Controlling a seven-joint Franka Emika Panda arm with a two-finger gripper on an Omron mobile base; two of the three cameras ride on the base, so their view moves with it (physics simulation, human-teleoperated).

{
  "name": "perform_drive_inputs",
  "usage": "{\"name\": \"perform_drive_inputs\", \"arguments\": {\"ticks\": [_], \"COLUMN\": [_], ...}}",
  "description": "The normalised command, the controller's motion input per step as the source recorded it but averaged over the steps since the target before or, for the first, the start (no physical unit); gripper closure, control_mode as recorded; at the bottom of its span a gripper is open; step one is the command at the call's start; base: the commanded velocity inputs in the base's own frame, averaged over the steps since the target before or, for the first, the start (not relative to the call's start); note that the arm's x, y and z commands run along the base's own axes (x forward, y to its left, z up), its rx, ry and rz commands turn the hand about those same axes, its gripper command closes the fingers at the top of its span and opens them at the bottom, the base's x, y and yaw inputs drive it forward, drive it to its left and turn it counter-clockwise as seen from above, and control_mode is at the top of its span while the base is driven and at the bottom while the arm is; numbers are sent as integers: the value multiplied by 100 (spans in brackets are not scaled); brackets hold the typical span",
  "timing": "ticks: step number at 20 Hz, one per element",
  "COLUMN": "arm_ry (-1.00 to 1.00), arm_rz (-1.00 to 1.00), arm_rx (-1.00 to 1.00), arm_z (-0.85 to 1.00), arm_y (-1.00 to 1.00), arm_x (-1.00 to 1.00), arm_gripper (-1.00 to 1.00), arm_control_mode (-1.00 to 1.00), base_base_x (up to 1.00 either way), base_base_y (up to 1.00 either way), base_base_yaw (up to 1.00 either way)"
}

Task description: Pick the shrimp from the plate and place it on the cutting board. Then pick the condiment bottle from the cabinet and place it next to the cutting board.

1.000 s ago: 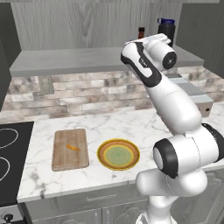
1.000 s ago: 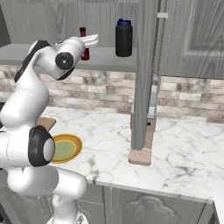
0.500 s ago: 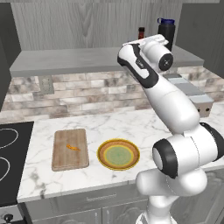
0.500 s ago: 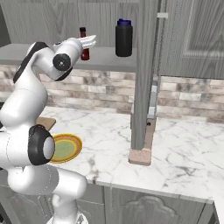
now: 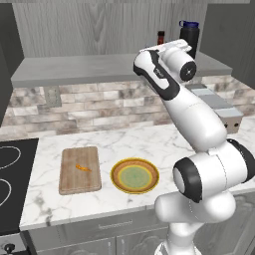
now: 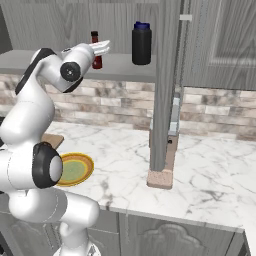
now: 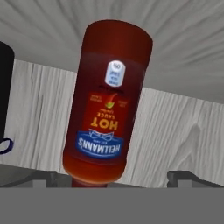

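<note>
Gripper at cabinet shelf, jaws wide apart, nothing held.
Fingertips sit either side of the hot sauce bottle, which appears upside down in hand view; contact can't be told. Bottle stands upright on the grey cabinet shelf, near a black bottle w/ blue lid. Shrimp lies on cutting board, just beside plate, both on marble counter.

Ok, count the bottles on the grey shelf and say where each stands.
2. The condiment bottle stands on the cabinet shelf right ahead of the gripper; the black bottle with a blue lid stands to its right. The arm could hide more.
</note>
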Motion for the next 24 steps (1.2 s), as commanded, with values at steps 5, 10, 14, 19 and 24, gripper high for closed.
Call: {"name": "perform_drive_inputs", "arguments": {"ticks": [5,10,14,19,24], "arm_ry": [0,0,0,0,0], "arm_rz": [-1,-1,-1,-1,-2], "arm_rx": [0,0,0,0,0], "arm_z": [3,0,0,0,1], "arm_y": [0,0,0,0,0], "arm_x": [0,1,1,6,10], "arm_gripper": [-100,-100,-100,-100,-100], "arm_control_mode": [-100,-100,-100,-100,-100], "base_base_x": [0,0,0,0,0], "base_base_y": [0,0,0,0,0], "base_base_yaw": [0,0,0,0,0]}}
